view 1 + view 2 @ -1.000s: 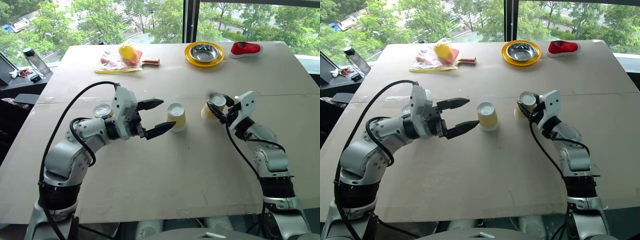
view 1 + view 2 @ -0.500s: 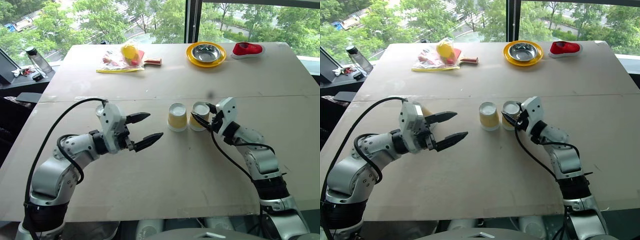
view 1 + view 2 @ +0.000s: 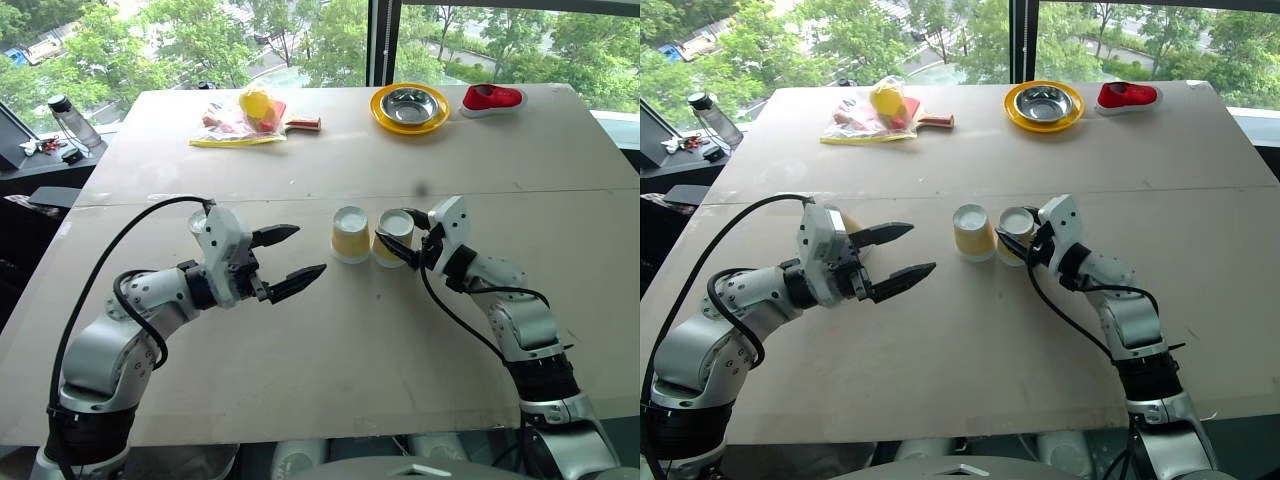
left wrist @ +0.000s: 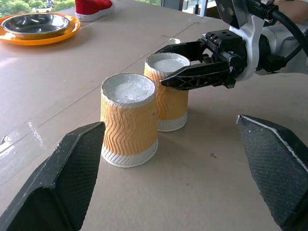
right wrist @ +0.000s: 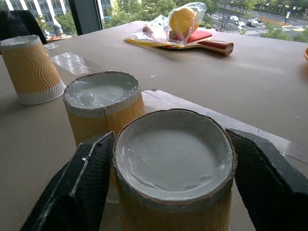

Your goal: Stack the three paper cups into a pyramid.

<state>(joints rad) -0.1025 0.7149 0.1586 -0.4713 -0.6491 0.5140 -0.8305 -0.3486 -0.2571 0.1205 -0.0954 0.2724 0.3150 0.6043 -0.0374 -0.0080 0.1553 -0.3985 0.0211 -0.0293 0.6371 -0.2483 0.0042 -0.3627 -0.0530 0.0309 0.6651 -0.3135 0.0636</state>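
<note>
Two paper cups stand upside down, side by side and touching, at the table's middle. The left one (image 3: 350,237) stands free. My right gripper (image 3: 396,232) is shut on the right one (image 4: 168,103), a finger against each side, and that cup's rim rests on the table. The third paper cup (image 5: 31,67) stands upside down further left, partly hidden behind my left wrist in the eye views. My left gripper (image 3: 311,250) is open and empty, pointing at the pair from a short way to their left. No pyramid stands.
At the far edge are a yellow-rimmed steel bowl (image 3: 408,106), a red shoe (image 3: 491,97) and a paddle with a bagged yellow ball (image 3: 252,112). A water bottle (image 3: 70,122) stands on a side surface, far left.
My right gripper brought its cup leftwards and down, setting it beside the middle cup. My left gripper drew back to the left, away from that cup, still open.
</note>
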